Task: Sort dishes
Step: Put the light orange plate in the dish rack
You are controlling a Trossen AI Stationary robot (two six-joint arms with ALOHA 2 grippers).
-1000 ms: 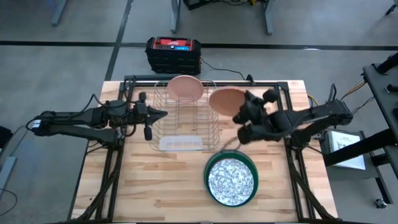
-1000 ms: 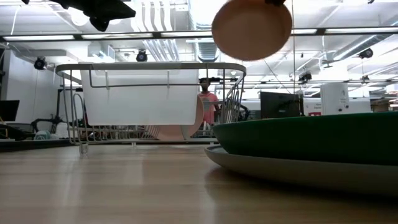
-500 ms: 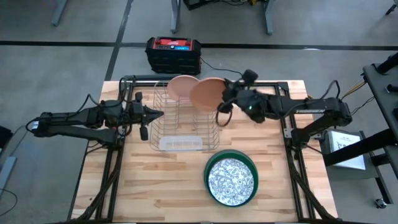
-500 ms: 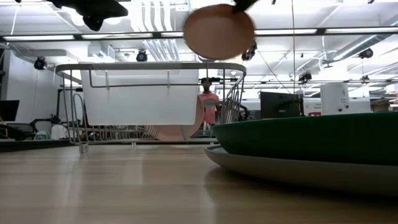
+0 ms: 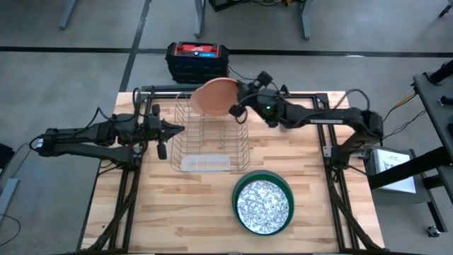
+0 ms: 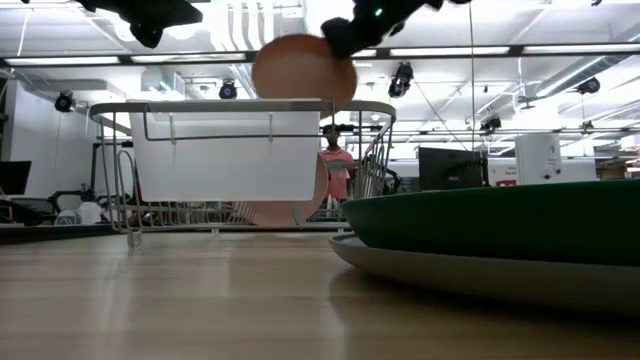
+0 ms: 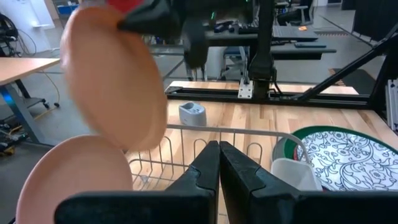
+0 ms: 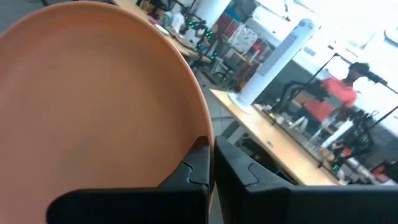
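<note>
My right gripper (image 5: 236, 106) is shut on a salmon-pink plate (image 5: 216, 94) above the far end of the silver wire rack (image 5: 209, 138); the plate also shows in the low view (image 6: 300, 70) and the left wrist view (image 7: 115, 81). A second salmon-pink plate (image 7: 74, 177) stands on its edge in the rack's far end. A white plate with a dark pattern (image 5: 263, 205) lies in the dark green plate (image 5: 237, 190) at the near right. My left gripper (image 5: 180, 129) is shut and empty at the rack's left side. My right gripper pinches the salmon-pink plate's rim (image 8: 200, 138) between its two fingers, one on each face. It comes at the plate from the table's right side. The plate is tilted, lifted clear above the rack.
A small grey-blue gadget (image 7: 193, 113) sits on the table beyond the rack's right side. A clear tray (image 5: 205, 163) hangs at the rack's near end. A black and red box (image 5: 198, 60) stands on the floor behind the table. A person (image 6: 335, 165) stands far off.
My right gripper has carried the salmon-pink plate from the rack's right side toward the table's far left, to above the rack's far end, beside the plate that stands there. The plate has stayed in the hold and clear of the rack.
</note>
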